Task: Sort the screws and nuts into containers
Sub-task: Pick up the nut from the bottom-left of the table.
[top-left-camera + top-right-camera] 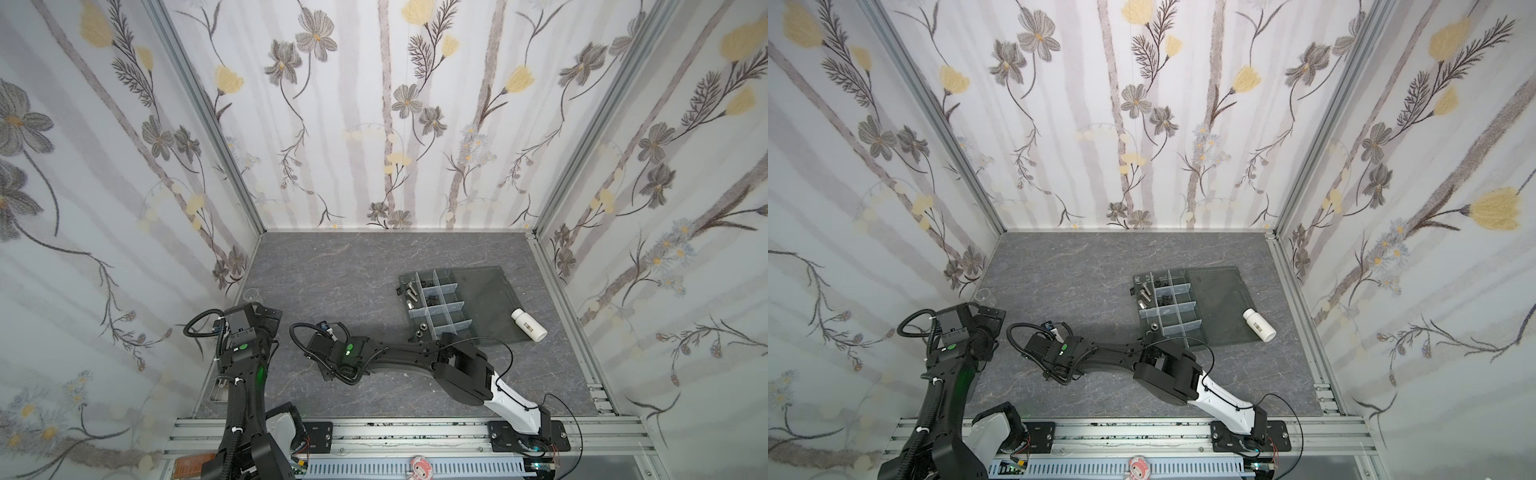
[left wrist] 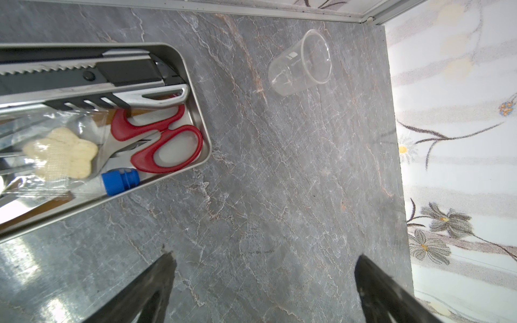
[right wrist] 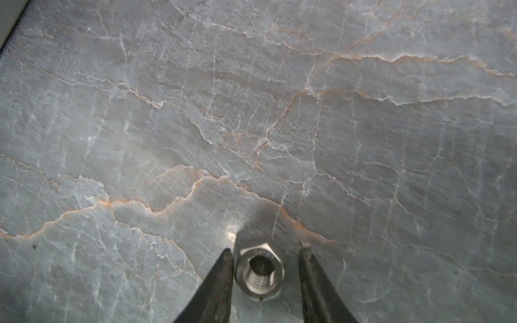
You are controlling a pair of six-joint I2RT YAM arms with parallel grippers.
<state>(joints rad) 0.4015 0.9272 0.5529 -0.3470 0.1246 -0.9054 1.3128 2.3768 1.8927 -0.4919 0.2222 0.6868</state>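
The containers are the square compartments of a dark grey organizer box (image 1: pixel 440 305) at the right of the floor, seen in both top views. Silver screws (image 1: pixel 409 293) lie in its far left compartment, black nuts (image 1: pixel 430 299) in the one beside it, and silver nuts (image 1: pixel 419 330) in a nearer one. My right gripper (image 3: pixel 267 249) points down at the floor with a silver hex nut (image 3: pixel 260 272) lying between its fingers. One finger touches the nut; the other stands a little off it. My left gripper (image 2: pixel 265 256) is wide open over bare floor.
The box's flat lid (image 1: pixel 486 299) lies open to the right, with a white bottle (image 1: pixel 528 325) on its side at its edge. A clear cup (image 2: pixel 302 63) lies near the left wall. A metal tray (image 2: pixel 208 145) holding red scissors (image 2: pixel 156 139) and a utility knife shows in the left wrist view.
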